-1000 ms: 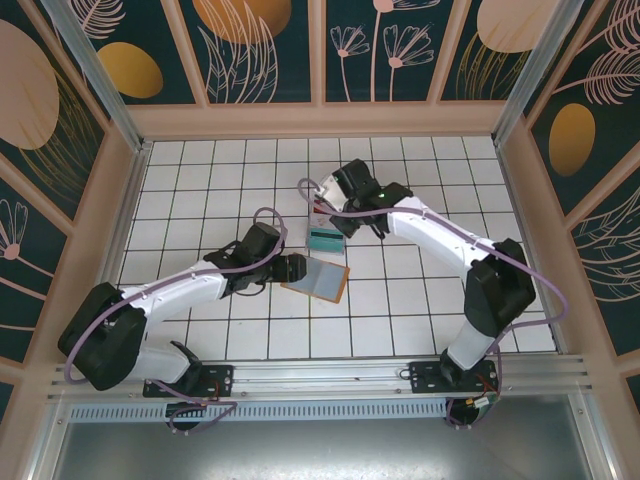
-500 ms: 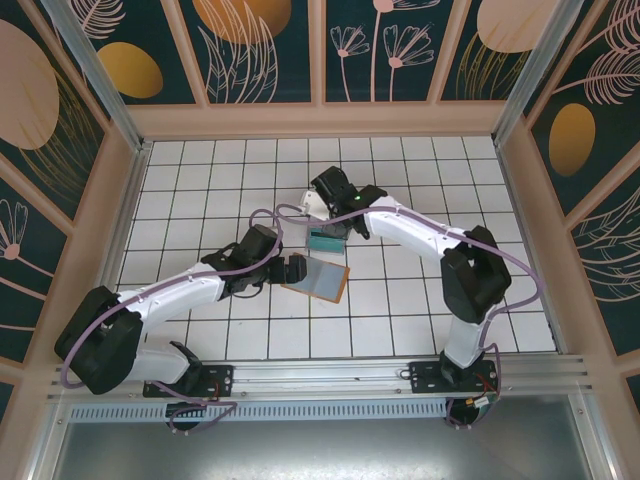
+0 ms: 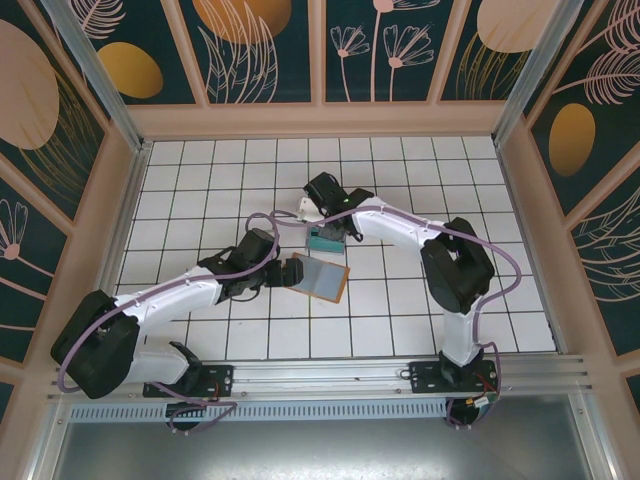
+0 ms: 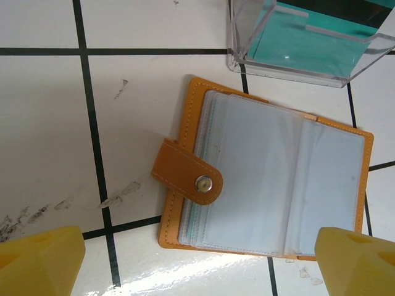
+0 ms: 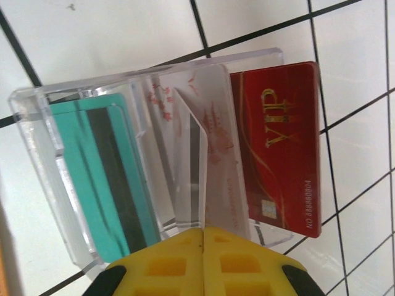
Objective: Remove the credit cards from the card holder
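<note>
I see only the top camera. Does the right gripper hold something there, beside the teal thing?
Observer: Yes. The right gripper is shut on a pale card that stands in a clear stand.
Operator: What else is in this stand?
Observer: A teal card with a dark stripe, and a red card marked VIP.
Operator: And the card holder, are cards left in it?
Observer: The card holder lies open on the tiles, and its clear sleeves look empty.
</note>
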Tool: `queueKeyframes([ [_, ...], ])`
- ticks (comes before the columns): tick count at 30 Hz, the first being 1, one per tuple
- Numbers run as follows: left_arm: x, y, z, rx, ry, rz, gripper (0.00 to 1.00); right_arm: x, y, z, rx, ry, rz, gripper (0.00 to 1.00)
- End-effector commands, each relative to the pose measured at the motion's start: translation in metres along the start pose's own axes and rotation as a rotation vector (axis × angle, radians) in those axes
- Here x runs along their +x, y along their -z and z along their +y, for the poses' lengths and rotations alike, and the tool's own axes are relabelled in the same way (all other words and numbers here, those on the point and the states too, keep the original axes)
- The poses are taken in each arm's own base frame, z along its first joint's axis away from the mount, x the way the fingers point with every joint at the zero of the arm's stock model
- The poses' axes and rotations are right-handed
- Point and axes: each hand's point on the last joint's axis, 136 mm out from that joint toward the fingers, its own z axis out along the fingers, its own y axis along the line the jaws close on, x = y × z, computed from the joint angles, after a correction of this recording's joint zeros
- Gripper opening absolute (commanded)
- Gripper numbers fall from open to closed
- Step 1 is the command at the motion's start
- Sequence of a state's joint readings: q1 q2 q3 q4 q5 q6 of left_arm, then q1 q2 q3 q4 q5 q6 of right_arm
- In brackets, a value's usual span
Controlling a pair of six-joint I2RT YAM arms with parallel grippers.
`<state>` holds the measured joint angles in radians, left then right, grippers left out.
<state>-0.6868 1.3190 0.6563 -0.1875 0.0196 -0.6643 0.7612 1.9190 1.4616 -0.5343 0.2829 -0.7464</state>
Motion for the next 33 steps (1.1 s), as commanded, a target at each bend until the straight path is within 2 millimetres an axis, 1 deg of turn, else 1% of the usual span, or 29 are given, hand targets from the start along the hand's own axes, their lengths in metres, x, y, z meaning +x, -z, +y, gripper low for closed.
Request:
queueKeyframes([
  [1, 0.001, 0.004, 0.003, -0.007, 0.017, -0.008, 0.96, -0.009, 0.001, -0.025, 0.109, -0.015, -0.001, 0.17],
  [2, 0.001, 0.004, 0.002, -0.003, 0.015, -0.006, 0.96, -0.008, 0.001, -0.032, 0.140, -0.028, 0.008, 0.32],
  [3, 0.001, 0.004, 0.003, -0.004, 0.016, -0.006, 0.96, -0.008, 0.001, -0.037, 0.159, -0.039, 0.010, 0.35],
  [5, 0.001, 0.004, 0.003, -0.005, 0.016, -0.007, 0.96, -0.008, 0.003, -0.043, 0.175, -0.059, 0.008, 0.35],
  [7, 0.000, 0.004, 0.002, -0.003, 0.015, -0.009, 0.96, -0.012, 0.009, -0.047, 0.175, -0.095, -0.012, 0.35],
  [10, 0.000, 0.003, 0.002, -0.002, 0.014, -0.008, 0.96, -0.015, 0.018, -0.049, 0.141, -0.192, -0.045, 0.35],
  [12, 0.001, 0.002, 0.001, 0.004, 0.011, -0.004, 0.94, -0.015, 0.023, -0.048, 0.117, -0.274, -0.061, 0.34],
  [15, 0.001, 0.002, -0.003, 0.020, 0.006, 0.000, 0.90, -0.014, 0.038, -0.042, 0.071, -0.428, -0.100, 0.33],
  [18, 0.000, 0.000, -0.006, 0.034, 0.002, 0.006, 0.83, -0.014, 0.055, -0.026, -0.026, -0.618, -0.161, 0.33],
  [20, 0.001, -0.001, -0.009, 0.052, 0.001, 0.014, 0.77, -0.009, 0.064, -0.013, -0.089, -0.741, -0.182, 0.33],
  [23, 0.003, -0.004, -0.014, 0.075, -0.008, 0.031, 0.72, 0.001, 0.070, 0.010, -0.183, -0.928, -0.190, 0.33],
  [26, 0.006, -0.007, -0.021, 0.110, -0.018, 0.052, 0.70, 0.016, 0.066, 0.038, -0.266, -1.090, -0.166, 0.33],
  [28, 0.008, -0.010, -0.023, 0.121, -0.023, 0.068, 0.68, 0.024, 0.062, 0.063, -0.344, -1.178, -0.156, 0.33],
  [31, 0.010, -0.015, -0.027, 0.134, -0.029, 0.092, 0.68, 0.037, 0.054, 0.090, -0.396, -1.285, -0.146, 0.34],
  [33, 0.011, -0.018, -0.029, 0.139, -0.036, 0.104, 0.67, 0.046, 0.048, 0.105, -0.430, -1.355, -0.132, 0.33],
])
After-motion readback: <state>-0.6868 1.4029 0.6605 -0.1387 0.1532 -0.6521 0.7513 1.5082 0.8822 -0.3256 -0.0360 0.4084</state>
